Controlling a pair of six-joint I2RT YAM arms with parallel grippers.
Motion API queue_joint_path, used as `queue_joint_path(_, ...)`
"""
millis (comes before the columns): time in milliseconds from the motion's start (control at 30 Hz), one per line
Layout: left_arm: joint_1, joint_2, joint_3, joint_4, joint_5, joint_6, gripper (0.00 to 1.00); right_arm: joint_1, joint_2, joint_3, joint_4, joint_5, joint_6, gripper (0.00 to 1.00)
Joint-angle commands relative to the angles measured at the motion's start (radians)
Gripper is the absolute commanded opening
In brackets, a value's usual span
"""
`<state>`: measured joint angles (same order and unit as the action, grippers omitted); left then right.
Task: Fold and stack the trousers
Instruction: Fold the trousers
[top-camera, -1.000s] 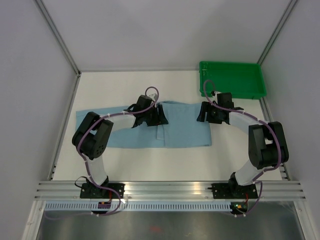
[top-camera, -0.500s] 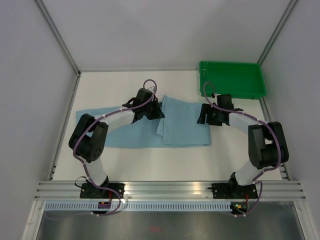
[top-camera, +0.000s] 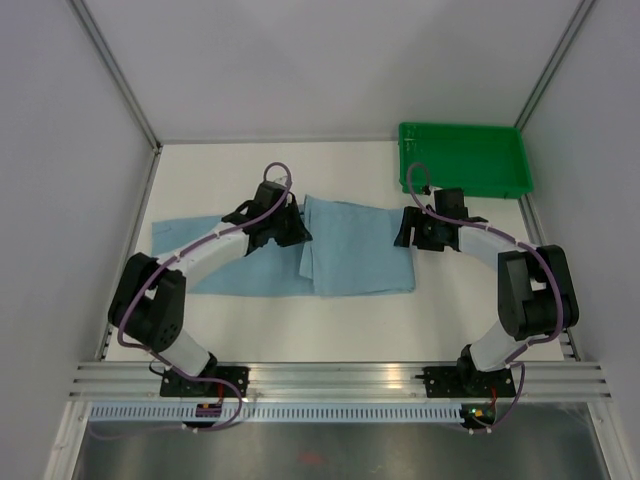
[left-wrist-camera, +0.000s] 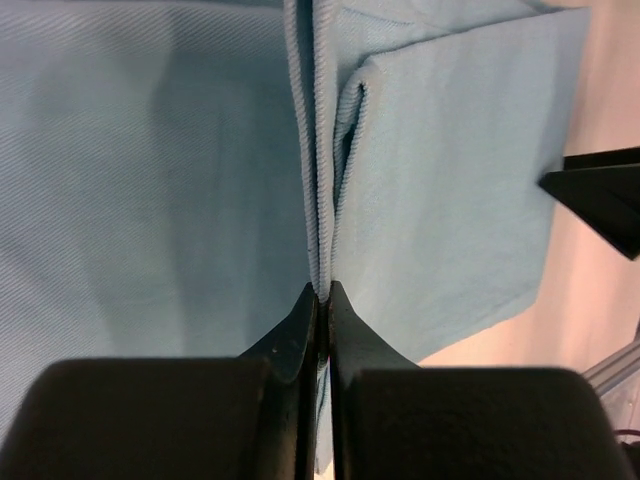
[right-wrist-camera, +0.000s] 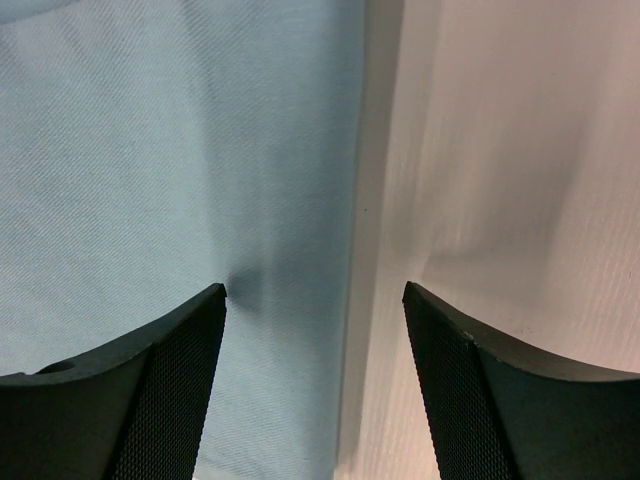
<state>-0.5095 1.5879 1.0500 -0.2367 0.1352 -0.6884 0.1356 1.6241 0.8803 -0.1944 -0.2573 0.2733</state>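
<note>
- Lying flat across the tabletop (top-camera: 250, 320), the trousers (top-camera: 350, 255) rise into a fold near their middle; a green tray (top-camera: 465, 160) sits at the far right.
- Left wrist: the left pincer (left-wrist-camera: 322, 290) is clamped on a ridge of trousers cloth.
- Right wrist: the right pincer (right-wrist-camera: 315, 290) is spread apart, straddling the trousers' edge.

The trousers (top-camera: 350, 255) are matt, finely ribbed woven cloth. The tray (top-camera: 470, 160) is glossy green plastic. The right gripper (right-wrist-camera: 315, 295) has black, mesh-textured pads (right-wrist-camera: 170, 400).

White arm links (top-camera: 200, 248), black joints (top-camera: 150, 305), purple cables (top-camera: 268, 172); right gripper (right-wrist-camera: 315, 287) pads (right-wrist-camera: 170, 390) seemingly mesh-textured.
</note>
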Motion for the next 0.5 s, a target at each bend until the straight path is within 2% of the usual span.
queue_joint_path(0,0.038,-0.022,-0.045,0.002,-0.036,-0.020,0.02,0.007,-0.029,-0.003,0.030,-0.023,0.007,0.79)
queue_joint_path(233,0.052,0.076,0.001,0.008,-0.063,0.023,0.02,0.009,-0.020,-0.006,0.032,-0.056,0.012,0.78)
queue_joint_path(333,0.074,0.060,0.012,-0.029,-0.086,0.033,0.02,0.007,-0.026,-0.014,0.041,-0.063,0.018,0.78)
queue_joint_path(467,0.117,-0.040,-0.040,-0.042,-0.075,0.026,0.02,0.010,-0.030,-0.020,0.058,-0.076,0.033,0.78)
